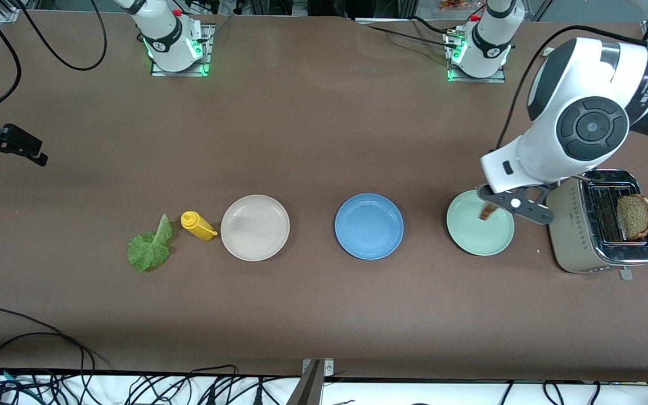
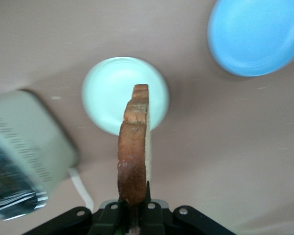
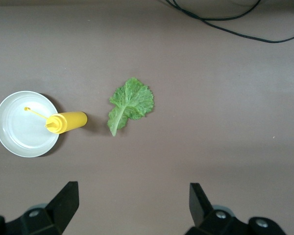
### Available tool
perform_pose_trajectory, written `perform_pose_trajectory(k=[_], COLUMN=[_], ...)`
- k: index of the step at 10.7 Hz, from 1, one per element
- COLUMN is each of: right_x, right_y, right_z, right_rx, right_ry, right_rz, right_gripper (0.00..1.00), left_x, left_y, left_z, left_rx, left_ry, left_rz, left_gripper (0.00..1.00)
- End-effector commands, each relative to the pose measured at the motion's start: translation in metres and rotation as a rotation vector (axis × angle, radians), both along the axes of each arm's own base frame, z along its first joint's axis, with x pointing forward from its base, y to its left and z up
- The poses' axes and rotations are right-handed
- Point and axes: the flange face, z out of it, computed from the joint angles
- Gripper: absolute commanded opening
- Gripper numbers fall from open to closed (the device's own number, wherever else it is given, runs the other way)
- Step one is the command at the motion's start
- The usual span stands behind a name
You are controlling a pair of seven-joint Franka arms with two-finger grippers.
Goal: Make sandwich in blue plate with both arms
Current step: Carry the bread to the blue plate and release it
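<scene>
My left gripper [image 2: 134, 196] is shut on the lower edge of a brown bread slice [image 2: 134, 147], which it holds upright in the air over the pale green plate [image 1: 478, 233]. From the front, only a bit of that slice [image 1: 489, 211] shows under the arm. A second bread slice [image 1: 635, 216] stands in the toaster [image 1: 583, 236]. The blue plate [image 1: 369, 226] lies bare mid-table. The lettuce leaf [image 1: 151, 246] lies flat toward the right arm's end. My right gripper [image 3: 134, 193] hangs open and empty high above the table, with the lettuce [image 3: 131, 104] in its view.
A beige plate [image 1: 255, 227] sits between the blue plate and a yellow squeeze bottle [image 1: 198, 225], which lies on its side beside the lettuce. The toaster stands close beside the pale green plate. Cables run along the table edge nearest the front camera.
</scene>
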Motion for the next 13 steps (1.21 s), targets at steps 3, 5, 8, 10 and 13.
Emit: perform_pose_trajectory(k=[3, 5, 8, 10, 13], right_x=[0.000, 0.000, 0.000, 0.000, 0.000], right_y=[-0.001, -0.001, 0.000, 0.001, 0.001], right_z=[0.005, 0.005, 0.005, 0.004, 0.004], right_rx=[-0.009, -0.009, -0.009, -0.009, -0.009], right_ry=[0.004, 0.004, 0.004, 0.005, 0.005], right_rz=[0.004, 0.004, 0.006, 0.007, 0.007], right_gripper=[1.00, 1.00, 1.00, 1.00, 1.00], left_x=[0.008, 0.025, 0.054, 0.060, 0.058], left_y=[-0.095, -0.105, -0.077, -0.062, -0.050], left_z=[-0.056, -0.081, -0.157, -0.222, -0.273], left_rx=[-0.361, -0.584, -0.776, -0.932, -1.006], left_ry=[0.114, 0.191, 0.323, 0.368, 0.383], left_rz=[0.271, 0.379, 0.505, 0.434, 0.386], left_gripper=[0.00, 0.00, 0.00, 0.00, 0.00])
